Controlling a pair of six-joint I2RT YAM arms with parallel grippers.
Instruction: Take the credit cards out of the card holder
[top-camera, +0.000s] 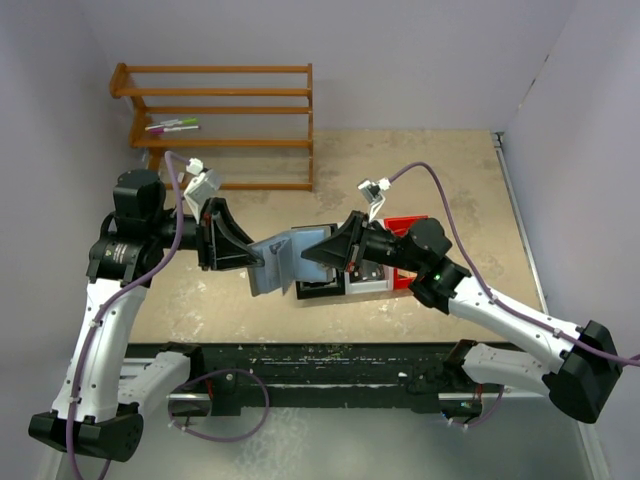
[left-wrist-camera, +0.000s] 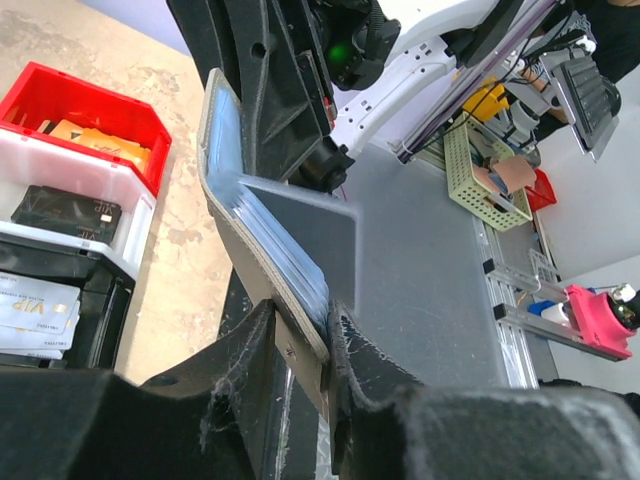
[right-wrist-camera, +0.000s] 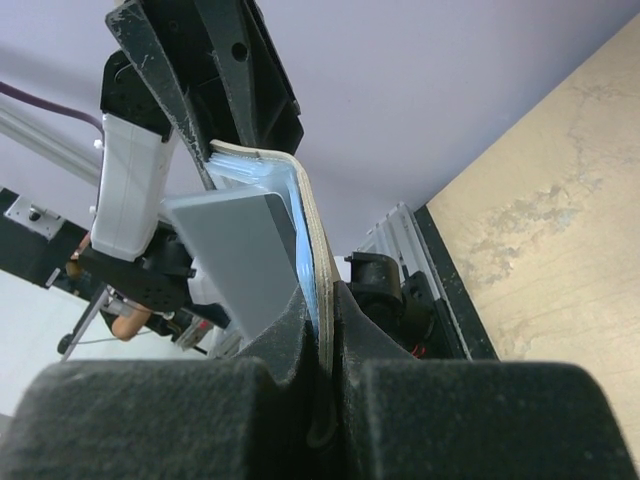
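The flat blue-grey folding card holder (top-camera: 280, 262) hung in the air just left of the black plastic bin (top-camera: 322, 291), clear of the table and stretched between both arms. The left gripper (top-camera: 250, 256) was still closing its fingers (left-wrist-camera: 225, 375) on the holder's end farther from the black bin. In the left wrist view they stood on either side of the holder's tan edge, with the darker grey pocket panel standing out from it. The right gripper (top-camera: 318, 252) had its fingers pressed tight on the end nearer the black bin, and its own wrist view showed the holder's edge squeezed between them.

Inside the black bin lay a pale silvery grey card (left-wrist-camera: 35, 310). The white bin (left-wrist-camera: 75, 172) touching the black bin's right side held a black card (left-wrist-camera: 65, 210). The red bin (left-wrist-camera: 85, 95) just beyond that held a tan-gold card (left-wrist-camera: 100, 145). A wooden slatted rack (top-camera: 220, 120) stood well behind and left of the black bin.
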